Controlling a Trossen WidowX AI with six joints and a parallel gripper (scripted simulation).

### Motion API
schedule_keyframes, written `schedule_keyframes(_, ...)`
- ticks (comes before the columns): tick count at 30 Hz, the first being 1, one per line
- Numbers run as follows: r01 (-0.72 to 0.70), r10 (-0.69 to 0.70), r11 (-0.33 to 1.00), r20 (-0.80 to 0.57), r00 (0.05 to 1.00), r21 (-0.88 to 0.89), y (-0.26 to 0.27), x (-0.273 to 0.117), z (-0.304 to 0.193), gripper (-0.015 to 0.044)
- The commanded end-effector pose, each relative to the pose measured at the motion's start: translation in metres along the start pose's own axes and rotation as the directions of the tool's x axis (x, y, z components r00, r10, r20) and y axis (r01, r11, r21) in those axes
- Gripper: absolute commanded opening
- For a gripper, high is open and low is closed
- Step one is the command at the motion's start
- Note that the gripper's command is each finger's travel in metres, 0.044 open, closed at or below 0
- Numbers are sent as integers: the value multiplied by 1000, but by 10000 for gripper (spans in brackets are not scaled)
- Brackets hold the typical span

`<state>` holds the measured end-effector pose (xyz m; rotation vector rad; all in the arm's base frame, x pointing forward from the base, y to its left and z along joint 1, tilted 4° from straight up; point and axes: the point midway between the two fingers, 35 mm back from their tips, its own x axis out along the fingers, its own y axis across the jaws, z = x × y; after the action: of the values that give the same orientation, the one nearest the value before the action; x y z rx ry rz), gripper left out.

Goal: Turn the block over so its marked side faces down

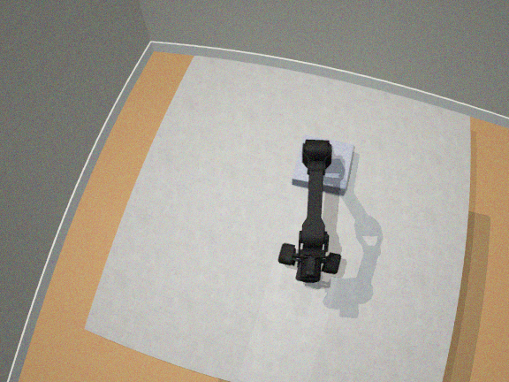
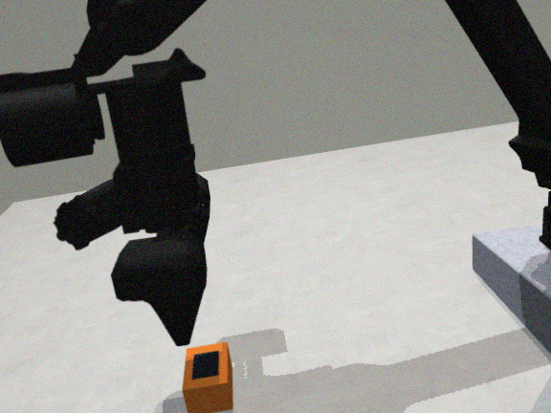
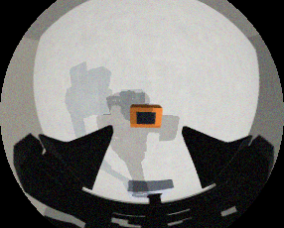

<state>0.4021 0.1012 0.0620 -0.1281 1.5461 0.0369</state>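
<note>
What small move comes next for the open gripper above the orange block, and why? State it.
Probably lower straight down. The black parallel-jaw gripper is open and empty, and hangs above the orange cube-shaped block, which sits on the white table mat with its dark square mark facing up. In the wrist view the block lies between the two fingers, so descending should bracket its sides for a grasp.

A tan wooden table [image 1: 132,119] carries a large pale grey mat [image 1: 221,194]. On the mat, directly below the open black gripper [image 2: 184,339], rests a small orange block [image 2: 208,380], dark square marking upward.
</note>
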Motion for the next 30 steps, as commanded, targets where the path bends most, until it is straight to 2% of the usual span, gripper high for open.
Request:
schedule_keyframes(1,-3,3,1000,-30,1000,8,1,25,-6,440)
schedule_keyframes(30,-2,3,1000,-30,1000,8,1,63,-7,440)
